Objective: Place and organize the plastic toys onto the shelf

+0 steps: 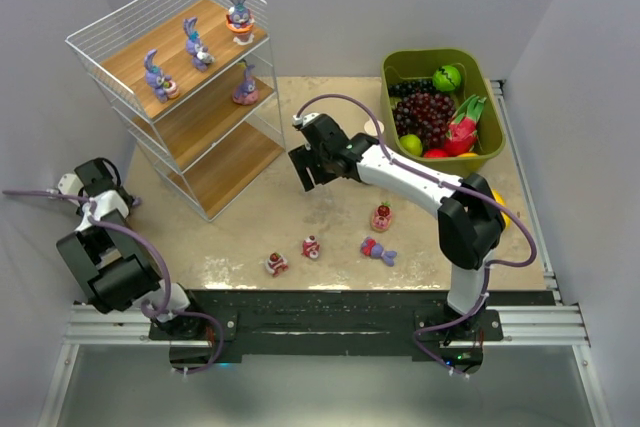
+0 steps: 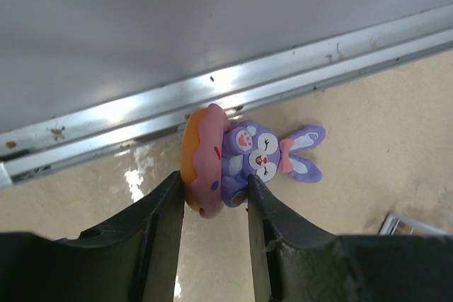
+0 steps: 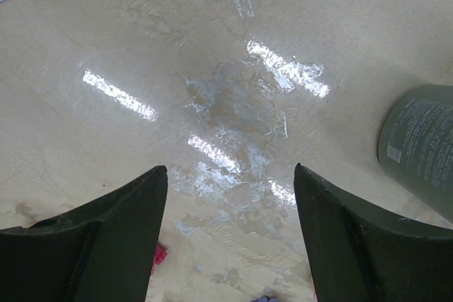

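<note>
Left end effector (image 2: 212,182) flanks the bunny (image 2: 248,157) (lying sideways), seemingly gripping it.

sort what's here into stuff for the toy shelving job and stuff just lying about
For the job:
shelf; four bunnies on it; purple bunny between the jaws of the left gripper; three cake pieces and lying bunny on the table

Lying about:
green bin; grapes; green apple; dragon fruit
</note>
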`<control>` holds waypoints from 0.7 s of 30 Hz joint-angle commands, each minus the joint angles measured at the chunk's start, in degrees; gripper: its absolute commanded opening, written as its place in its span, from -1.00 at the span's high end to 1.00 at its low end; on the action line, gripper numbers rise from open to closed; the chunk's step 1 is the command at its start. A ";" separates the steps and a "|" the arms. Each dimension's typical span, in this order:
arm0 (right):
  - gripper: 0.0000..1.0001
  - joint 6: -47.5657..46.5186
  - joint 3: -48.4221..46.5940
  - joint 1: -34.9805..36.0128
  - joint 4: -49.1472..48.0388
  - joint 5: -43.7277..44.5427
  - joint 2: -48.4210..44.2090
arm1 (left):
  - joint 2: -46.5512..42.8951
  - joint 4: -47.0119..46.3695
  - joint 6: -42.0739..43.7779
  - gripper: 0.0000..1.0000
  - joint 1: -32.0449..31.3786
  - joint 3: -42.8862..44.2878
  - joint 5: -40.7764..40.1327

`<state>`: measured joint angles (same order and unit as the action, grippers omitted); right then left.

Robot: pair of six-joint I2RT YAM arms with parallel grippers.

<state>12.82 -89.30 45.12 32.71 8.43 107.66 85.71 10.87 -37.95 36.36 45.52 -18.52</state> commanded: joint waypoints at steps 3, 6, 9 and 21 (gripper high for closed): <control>-0.50 0.63 -0.79 -0.30 -0.10 -1.21 -2.80 | -7.21 10.30 -2.82 1.00 0.38 2.82 1.29; -0.50 0.98 -1.05 -0.30 0.42 -1.74 -3.24 | -11.95 13.81 -3.79 1.00 0.38 1.51 2.17; -0.50 1.33 -1.58 -0.39 1.30 -2.62 -3.85 | -17.76 17.51 -4.06 1.00 0.47 0.10 3.49; -0.51 3.53 -6.24 -0.39 7.19 -5.79 -5.00 | -37.54 33.92 3.06 1.00 0.29 4.84 11.58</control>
<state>14.72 -91.74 44.97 37.10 3.88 106.30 51.24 37.87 -38.59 36.36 46.81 -11.11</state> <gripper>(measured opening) 0.753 0.416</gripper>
